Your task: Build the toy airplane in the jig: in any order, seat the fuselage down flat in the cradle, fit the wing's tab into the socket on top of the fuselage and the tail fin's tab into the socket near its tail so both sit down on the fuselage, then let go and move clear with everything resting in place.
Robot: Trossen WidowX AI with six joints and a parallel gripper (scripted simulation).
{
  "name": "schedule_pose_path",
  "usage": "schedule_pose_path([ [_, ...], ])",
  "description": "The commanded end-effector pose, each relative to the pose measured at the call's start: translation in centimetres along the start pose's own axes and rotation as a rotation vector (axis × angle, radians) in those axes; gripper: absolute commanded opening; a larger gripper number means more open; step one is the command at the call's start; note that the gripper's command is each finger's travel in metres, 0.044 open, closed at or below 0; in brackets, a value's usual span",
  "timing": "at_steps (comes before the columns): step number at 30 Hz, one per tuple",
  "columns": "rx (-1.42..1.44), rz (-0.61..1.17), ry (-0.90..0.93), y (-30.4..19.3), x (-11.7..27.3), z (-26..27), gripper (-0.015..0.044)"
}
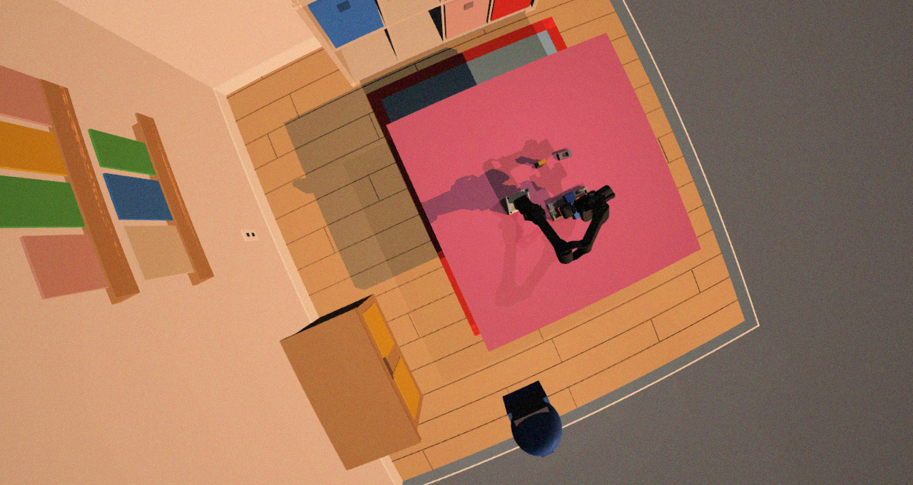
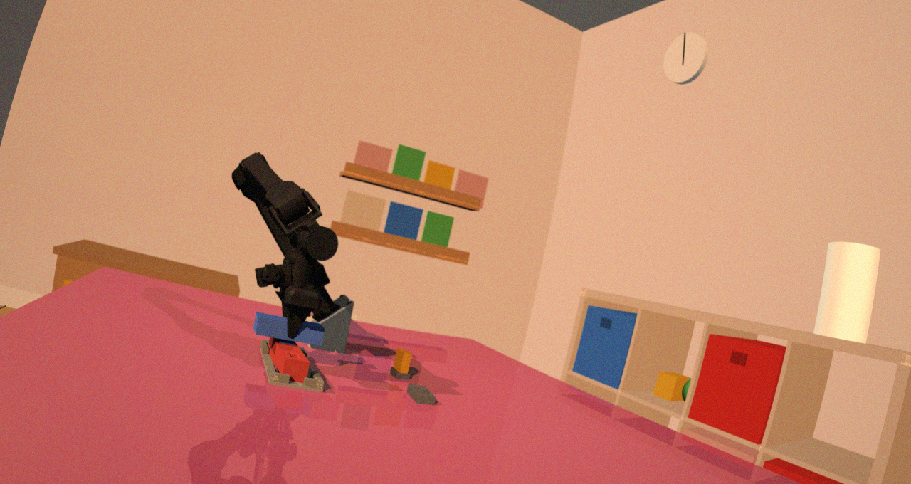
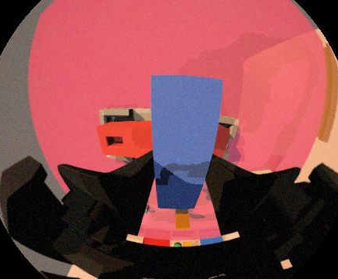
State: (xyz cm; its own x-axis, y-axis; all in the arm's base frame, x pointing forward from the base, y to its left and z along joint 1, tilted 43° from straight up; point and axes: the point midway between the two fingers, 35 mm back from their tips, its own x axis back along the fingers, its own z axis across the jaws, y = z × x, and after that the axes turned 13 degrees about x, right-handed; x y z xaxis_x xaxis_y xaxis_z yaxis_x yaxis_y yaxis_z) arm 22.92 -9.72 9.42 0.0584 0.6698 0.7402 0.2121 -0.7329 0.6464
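Observation:
The red fuselage lies in the grey cradle, its tail socket showing in the wrist view. My gripper is shut on the blue wing. It holds the wing crosswise, low over the middle of the fuselage. The wing's tab and the socket under it are hidden, so I cannot tell whether the tab is in. The orange tail fin stands upright in a small dark holder, away from the cradle.
A second small grey holder stands near the tail fin's holder. The arm's pale base block is behind the cradle in the exterior view. All stand on the pink table top. A cubby shelf is beyond it.

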Motion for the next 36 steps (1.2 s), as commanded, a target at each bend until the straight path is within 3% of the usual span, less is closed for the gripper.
schedule_pose_path([
  [1,-0.001,0.0,0.0,0.0,0.0,0.0,0.0189],
  [7,-0.001,0.0,0.0,0.0,0.0,0.0,0.0051],
  [22,-0.001,0.0,0.0,0.0,0.0,0.0,0.044],
  [31,-0.001,0.001,0.0,0.0,0.3,0.0,0.044],
  [36,0.003,0.004,0.003,-0.1,6.5,0.3,0.044],
])
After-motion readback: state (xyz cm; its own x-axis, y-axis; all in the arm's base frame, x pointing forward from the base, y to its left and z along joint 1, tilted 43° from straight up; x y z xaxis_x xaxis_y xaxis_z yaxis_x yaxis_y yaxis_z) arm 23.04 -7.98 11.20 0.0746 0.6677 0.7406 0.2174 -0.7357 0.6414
